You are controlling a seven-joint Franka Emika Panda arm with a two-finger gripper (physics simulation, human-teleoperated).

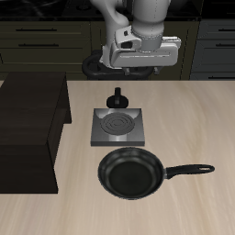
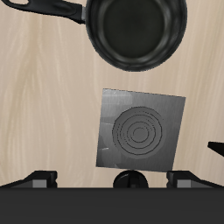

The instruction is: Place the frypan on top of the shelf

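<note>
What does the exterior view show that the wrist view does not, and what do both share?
Only the exterior view shows more than a corner of the shelf, the drawer cabinets behind the table, the whole handle of the frypan and the gripper from outside, raised well clear of the pan. Only the wrist view shows the stove plate from directly above. Both show the frypan, stove plate, knob and wooden table.

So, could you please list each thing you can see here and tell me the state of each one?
Frypan: upright on the table, empty, not held, beside the stove plate.
Stove plate: flat on the table, nothing on it.
Knob: standing behind the stove plate.
Shelf: flat top bare, frypan not yet on it.
Gripper: raised above the table's back, holding nothing; its fingers are open.
</note>
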